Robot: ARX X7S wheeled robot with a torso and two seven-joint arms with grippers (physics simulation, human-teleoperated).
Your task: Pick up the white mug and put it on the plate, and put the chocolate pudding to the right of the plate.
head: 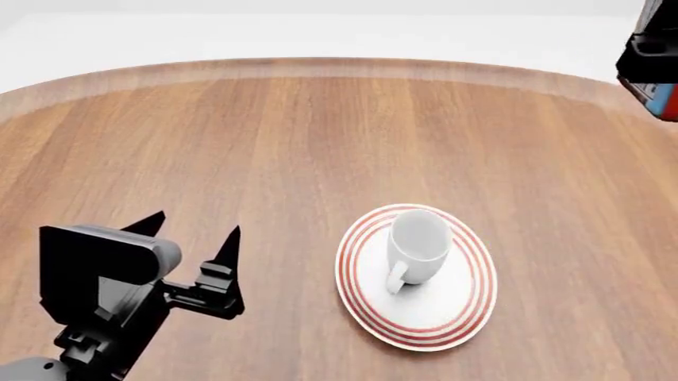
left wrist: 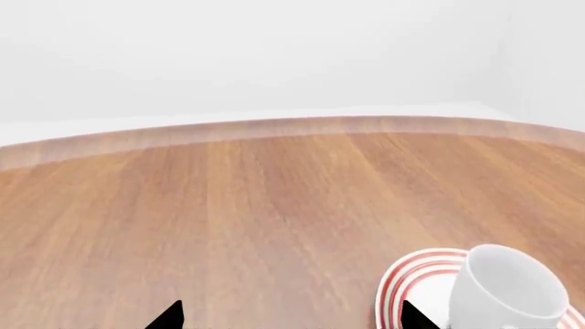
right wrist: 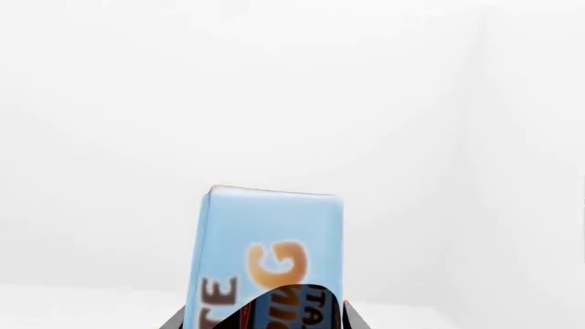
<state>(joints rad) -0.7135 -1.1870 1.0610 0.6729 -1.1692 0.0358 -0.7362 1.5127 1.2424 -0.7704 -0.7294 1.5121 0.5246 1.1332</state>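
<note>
We are looking over a round wooden desk (head: 265,143) that is carrying one plate (head: 366,305) with red rings, and one white mug (head: 418,242) is standing upright on it, handle turned toward us. So the mug half of the task is looking done.

Our left gripper (head: 196,238) is hovering over bare wood well to the left of the plate, its two black fingers spread and holding nothing. In the left wrist view the plate (left wrist: 412,274) and mug (left wrist: 507,291) are sitting off to one side of those fingertips.

Our right gripper (right wrist: 265,322) is carrying the single chocolate pudding (right wrist: 270,253) carton, clamped on its lower end with the light blue lettered face turned to the wrist camera. In the head view only a corner of that arm and carton (head: 662,99) is showing, raised at the far right edge, well apart from the plate.

We are judging the carton to be light and fairly stiff, though its thin card walls may dent under a hard squeeze, so gripping across the narrow sides suits it. The mug is looking glossy, slippery and breakable; we are leaving it alone. What remains is lowering the carton onto the bare wood to the right of the plate.
</note>
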